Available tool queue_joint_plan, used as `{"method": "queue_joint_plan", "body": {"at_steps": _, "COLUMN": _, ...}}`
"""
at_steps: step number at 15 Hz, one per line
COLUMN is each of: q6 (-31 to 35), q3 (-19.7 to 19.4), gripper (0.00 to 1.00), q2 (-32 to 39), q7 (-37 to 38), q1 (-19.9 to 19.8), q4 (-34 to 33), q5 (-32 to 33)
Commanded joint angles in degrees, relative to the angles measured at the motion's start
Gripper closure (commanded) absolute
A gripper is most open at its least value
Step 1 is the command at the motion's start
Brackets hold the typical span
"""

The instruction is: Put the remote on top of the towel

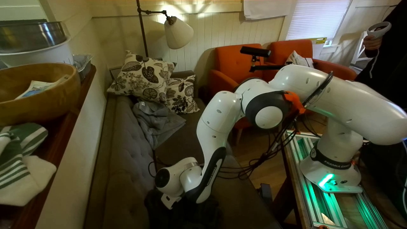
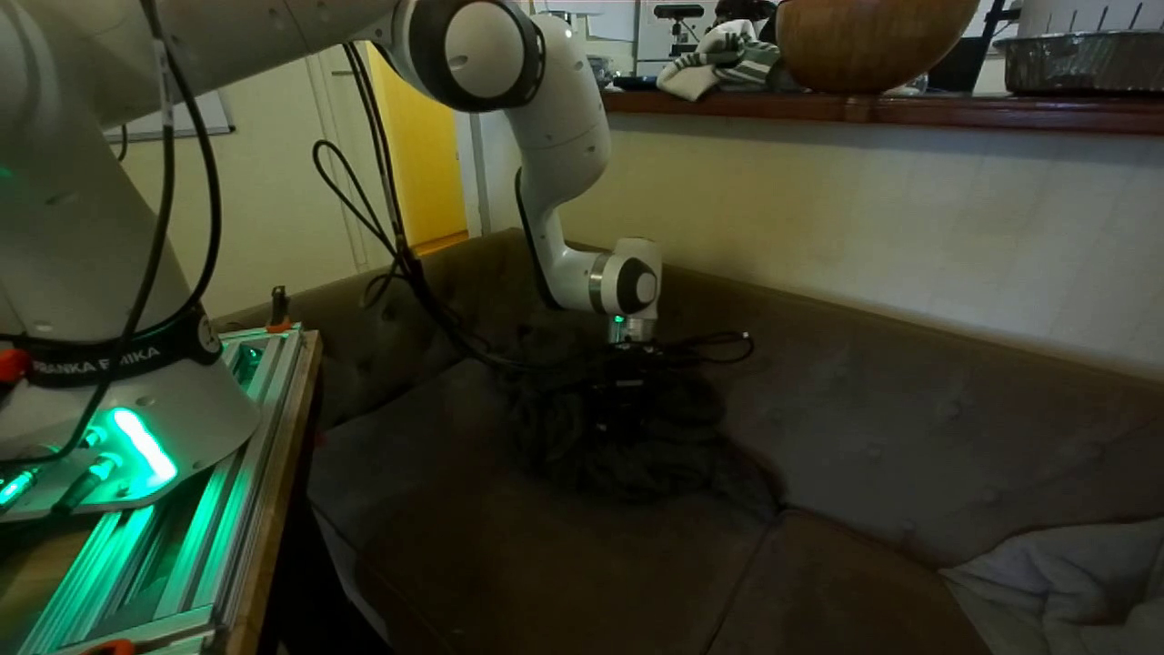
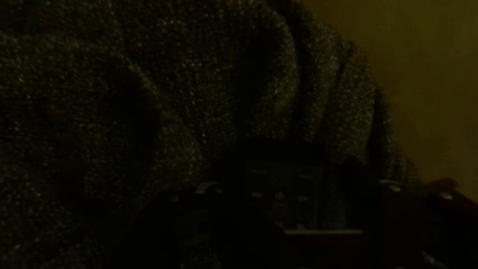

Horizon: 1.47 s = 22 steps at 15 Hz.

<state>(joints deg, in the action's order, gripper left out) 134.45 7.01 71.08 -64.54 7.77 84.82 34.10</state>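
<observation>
Black two-finger gripper (image 3: 292, 165) is down at the rumpled dark speckled towel (image 3: 209, 97) on the brown upholstered sofa (image 2: 564, 564). Wrist view is very dark: black rectangular remote (image 3: 282, 200) with pale button marks is between the jaws, which stand wider than it, unclamped; can't tell if it touches the towel.

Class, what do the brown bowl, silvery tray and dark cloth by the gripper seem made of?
Brown bowl: probably wood, satin, faint grain-like streaks.
Silvery tray: likely aluminium foil, shiny, crinkled walls.
Dark cloth: matte textile, soft folds, speckled; fibre unclear.
</observation>
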Motion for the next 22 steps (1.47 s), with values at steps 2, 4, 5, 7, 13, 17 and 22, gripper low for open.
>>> {"method": "queue_joint_plan", "body": {"at_steps": 2, "q6": -1.5, "q3": 0.9, "gripper": 0.00, "q2": -0.4, "q7": -4.4, "q1": -0.1, "q4": -0.3, "q5": -2.5}}
{"method": "queue_joint_plan", "body": {"at_steps": 4, "q6": -0.7, "q3": 1.7, "gripper": 0.00, "q2": -0.7, "q7": -5.0, "q1": -1.0, "q4": -0.3, "q5": -4.3}}
{"method": "queue_joint_plan", "body": {"at_steps": 5, "q6": -0.9, "q3": 2.0, "gripper": 0.00, "q2": -0.6, "q7": -5.5, "q1": -1.4, "q4": -0.9, "q5": -5.5}}
{"method": "queue_joint_plan", "body": {"at_steps": 7, "q6": -1.6, "q3": 2.3, "gripper": 0.00, "q2": 0.4, "q7": -6.7, "q1": -1.6, "q4": -3.0, "q5": -8.0}}
{"method": "queue_joint_plan", "body": {"at_steps": 13, "q6": -5.9, "q3": 3.0, "gripper": 0.11, "q2": 2.9, "q7": -10.4, "q1": -2.5, "q4": -8.3, "q5": -14.0}}
{"method": "queue_joint_plan", "body": {"at_steps": 17, "q6": -8.4, "q3": 2.9, "gripper": 0.09, "q2": 4.5, "q7": -11.5, "q1": -2.2, "q4": -11.1, "q5": -15.8}}
{"method": "queue_joint_plan", "body": {"at_steps": 22, "q6": -10.4, "q3": 2.4, "gripper": 0.13, "q2": 7.2, "q7": -11.8, "q1": -1.6, "q4": -15.0, "q5": -16.3}}
